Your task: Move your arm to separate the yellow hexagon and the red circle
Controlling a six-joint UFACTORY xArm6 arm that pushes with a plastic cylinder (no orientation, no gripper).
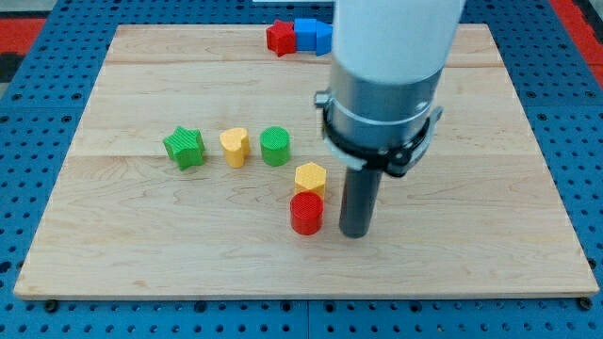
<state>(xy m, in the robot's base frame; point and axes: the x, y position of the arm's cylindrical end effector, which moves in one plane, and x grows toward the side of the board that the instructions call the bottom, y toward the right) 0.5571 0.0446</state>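
The yellow hexagon (310,178) sits near the board's middle. The red circle (306,213) lies directly below it, touching or nearly touching. My tip (355,234) rests on the board just to the right of the red circle, with a small gap between them. The rod rises from there into the large white and grey arm body above.
A green star (184,147), a yellow heart (235,146) and a green circle (275,146) stand in a row to the left. A red star (280,38) and a blue block (311,34) sit at the wooden board's (141,245) top edge.
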